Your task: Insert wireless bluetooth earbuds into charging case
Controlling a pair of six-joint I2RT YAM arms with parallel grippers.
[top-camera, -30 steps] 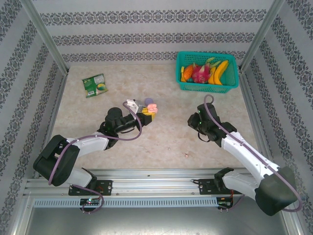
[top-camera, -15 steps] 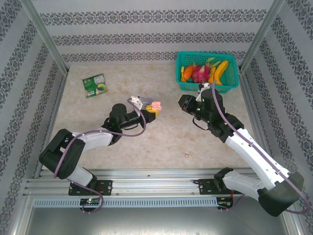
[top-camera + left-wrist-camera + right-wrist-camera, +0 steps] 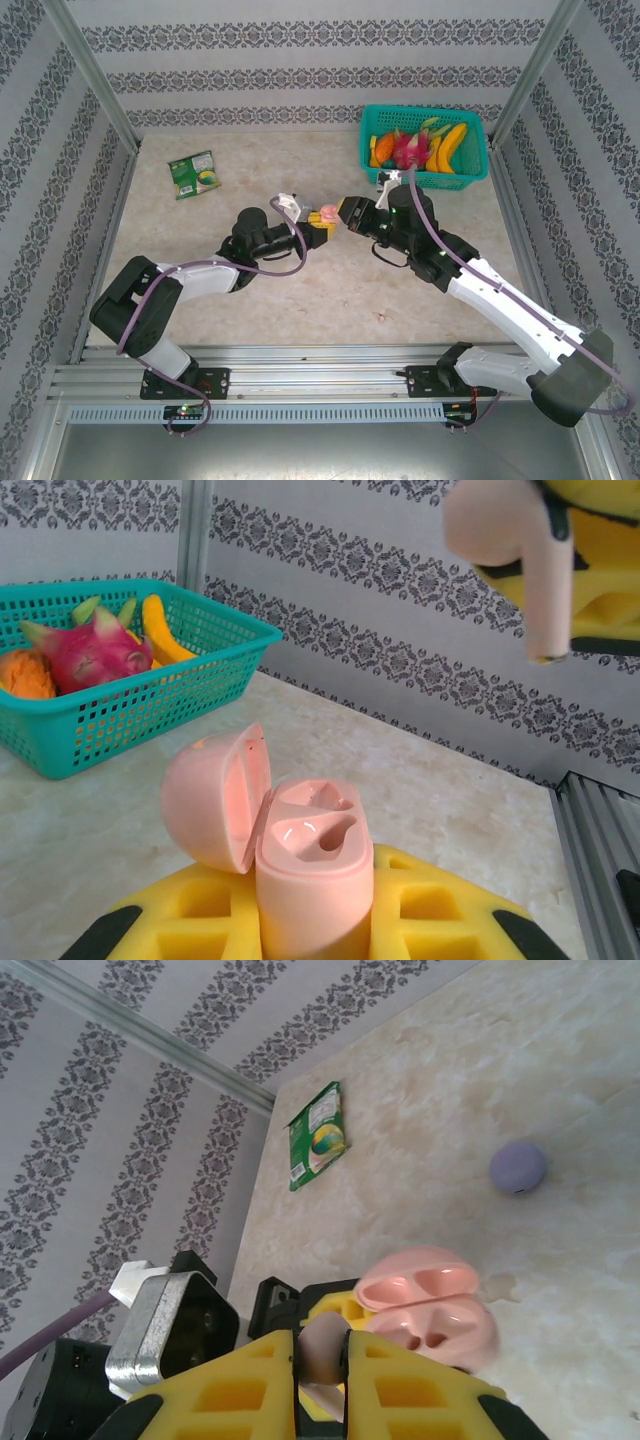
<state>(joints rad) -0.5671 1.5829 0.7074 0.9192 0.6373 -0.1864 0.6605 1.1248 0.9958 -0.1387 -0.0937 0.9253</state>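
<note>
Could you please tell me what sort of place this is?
Probably a staged robot test cell, not a home: wallpapered panels in an aluminium frame enclose a small marble-look table, with two arms bolted to a rail.

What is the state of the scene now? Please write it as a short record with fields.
left pincer: shut on the pink case
lid: open, both sockets empty
right pincer: shut on a pink earbud
earbud to case: close by, not touching, not yet in a socket
table: lilac round object, green packet, teal basket with fruit
</note>
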